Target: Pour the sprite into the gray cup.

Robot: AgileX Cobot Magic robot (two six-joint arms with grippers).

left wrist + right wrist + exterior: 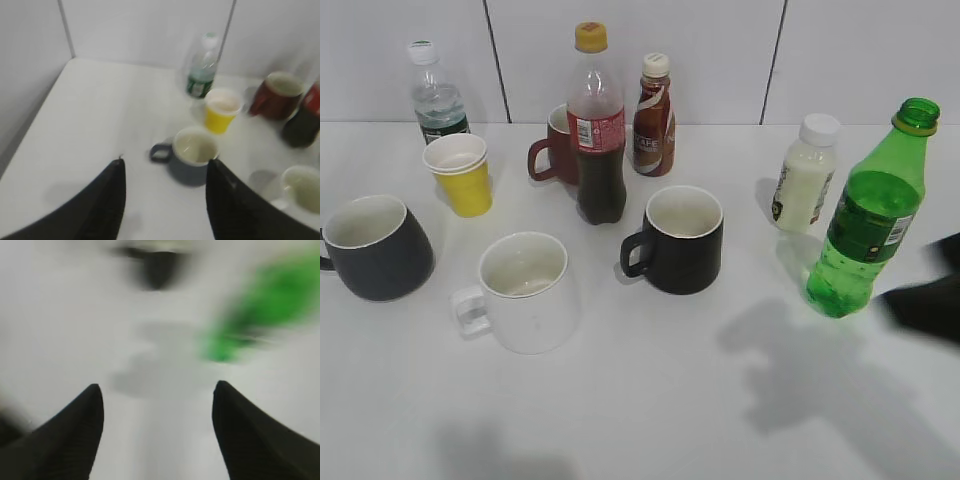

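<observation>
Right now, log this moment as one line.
sprite: upright, uncapped, ungrasped | gray cup: empty | right tool: open | left tool: open

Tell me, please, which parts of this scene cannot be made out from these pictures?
- Right gripper, right wrist view: motion blur; the sprite is only a green smear.
- Exterior view: the right arm is cut off by the edge and blurred.
- Gray cup, exterior view: handle cut off by the left edge.
- Red mug, exterior view: mostly hidden behind the cola bottle.

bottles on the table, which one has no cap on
The green sprite bottle at the right: its neck is open, while the water bottle, cola bottle, coffee bottle and white bottle are all capped.
</observation>
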